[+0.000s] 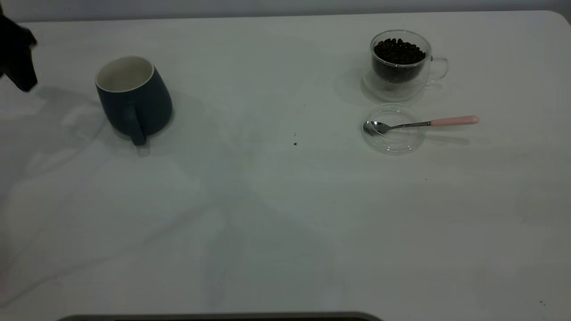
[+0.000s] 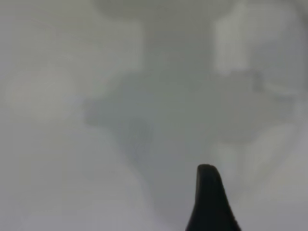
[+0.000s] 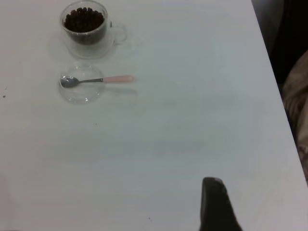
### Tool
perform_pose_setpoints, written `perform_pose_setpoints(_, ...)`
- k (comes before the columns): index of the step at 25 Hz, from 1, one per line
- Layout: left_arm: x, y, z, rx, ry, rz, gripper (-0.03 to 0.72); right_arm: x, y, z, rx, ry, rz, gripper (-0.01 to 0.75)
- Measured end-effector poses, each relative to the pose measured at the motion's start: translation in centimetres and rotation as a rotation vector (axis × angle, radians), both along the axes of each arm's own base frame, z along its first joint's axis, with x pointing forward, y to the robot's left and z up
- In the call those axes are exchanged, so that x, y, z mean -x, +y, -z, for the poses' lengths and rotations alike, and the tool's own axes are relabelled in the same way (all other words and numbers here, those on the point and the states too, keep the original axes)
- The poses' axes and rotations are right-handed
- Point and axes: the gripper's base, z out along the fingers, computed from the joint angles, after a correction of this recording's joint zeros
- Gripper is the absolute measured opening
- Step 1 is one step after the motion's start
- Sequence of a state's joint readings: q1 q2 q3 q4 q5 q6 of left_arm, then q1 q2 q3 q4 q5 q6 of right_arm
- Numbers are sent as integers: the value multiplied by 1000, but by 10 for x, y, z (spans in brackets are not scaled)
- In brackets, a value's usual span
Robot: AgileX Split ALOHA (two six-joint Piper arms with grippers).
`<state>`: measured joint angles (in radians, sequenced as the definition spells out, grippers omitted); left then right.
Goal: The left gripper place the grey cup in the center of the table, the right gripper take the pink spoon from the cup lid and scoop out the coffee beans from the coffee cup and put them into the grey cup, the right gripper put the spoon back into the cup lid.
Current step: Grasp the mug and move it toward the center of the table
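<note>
The dark grey cup (image 1: 134, 96) stands upright and empty at the back left of the table, its handle toward the front. My left gripper (image 1: 18, 58) hangs at the far left edge, to the left of the cup and apart from it; its wrist view shows only a dark part of it (image 2: 209, 202) over bare table. The glass coffee cup (image 1: 399, 62) full of beans stands at the back right. In front of it the pink-handled spoon (image 1: 446, 121) lies with its bowl in the clear cup lid (image 1: 392, 133). My right gripper (image 3: 216, 207) is far from cup (image 3: 85, 26), spoon (image 3: 103, 79) and lid (image 3: 81, 89).
A few dark specks (image 1: 295, 143) lie near the table's middle. The white table (image 1: 285, 223) has its right edge in the right wrist view (image 3: 274, 72). A dark strip (image 1: 223, 317) runs along the front edge.
</note>
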<state>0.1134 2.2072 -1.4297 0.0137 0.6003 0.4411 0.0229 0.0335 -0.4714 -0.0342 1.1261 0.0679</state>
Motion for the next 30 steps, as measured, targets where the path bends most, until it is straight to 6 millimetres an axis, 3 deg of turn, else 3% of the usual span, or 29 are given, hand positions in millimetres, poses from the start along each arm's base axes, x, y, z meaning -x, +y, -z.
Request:
perform_pose_setpoints(8,-9,0,45,-51,-10,328,565,0,0,0,0,0,0,483)
perform_pose_setpoints(14,-9,-3,48,-61,-10,645,565,0,0,0,0,0,0,483)
perform_pose_setpoints(21,-16,-19,48,28,-154,880,565,0,0,0,0,0,0,483)
perform_pose_setpoints(30,-21,-40,64,131,-310,1014,565,0,0,0,0,0,0,483)
